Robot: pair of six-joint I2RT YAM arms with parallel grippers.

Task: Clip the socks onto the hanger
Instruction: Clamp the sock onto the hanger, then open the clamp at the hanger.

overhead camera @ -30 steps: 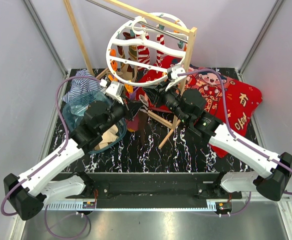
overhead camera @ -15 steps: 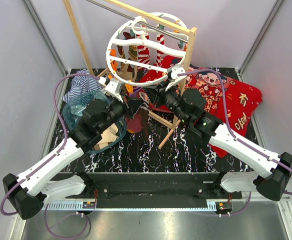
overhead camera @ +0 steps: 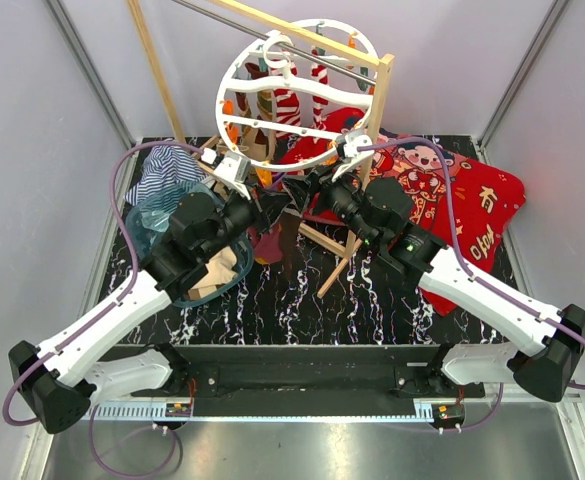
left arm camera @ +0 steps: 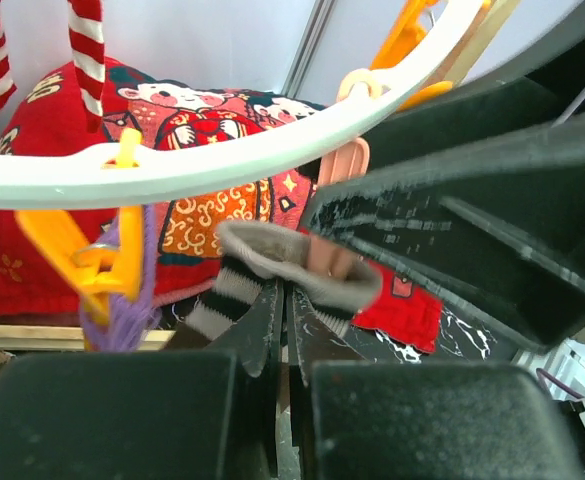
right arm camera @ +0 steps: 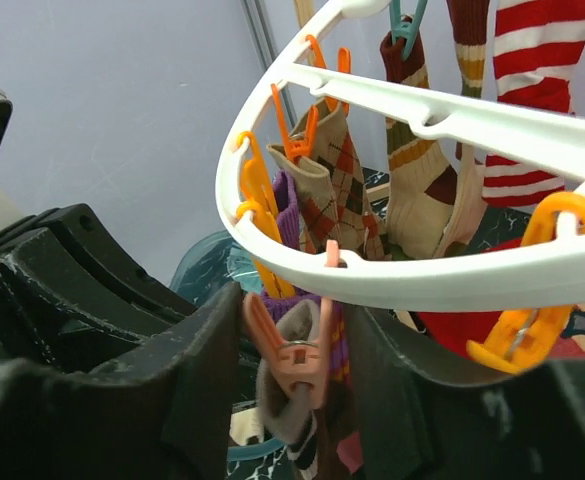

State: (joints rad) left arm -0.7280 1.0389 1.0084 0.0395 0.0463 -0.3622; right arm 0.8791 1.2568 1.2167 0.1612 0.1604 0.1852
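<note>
Hanger (right arm camera: 452,285) holds socks (right arm camera: 337,170); blanket (overhead camera: 482,210) lies at right

white arms (overhead camera: 102,335), black joints (overhead camera: 192,235), purple cables (overhead camera: 115,200), green led (overhead camera: 409,243)

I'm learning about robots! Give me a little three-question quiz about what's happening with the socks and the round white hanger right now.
1. Pick one: the left gripper is shut on A) a grey-cuffed striped sock, B) an orange clip, C) a wooden pole.
2. True or false: the round white plastic hanger lies flat on the table.
3. What colour is the small plastic clip that the right gripper straddles?
Key: 1 A. 2 false, it hangs up. 3 salmon pink.
</note>
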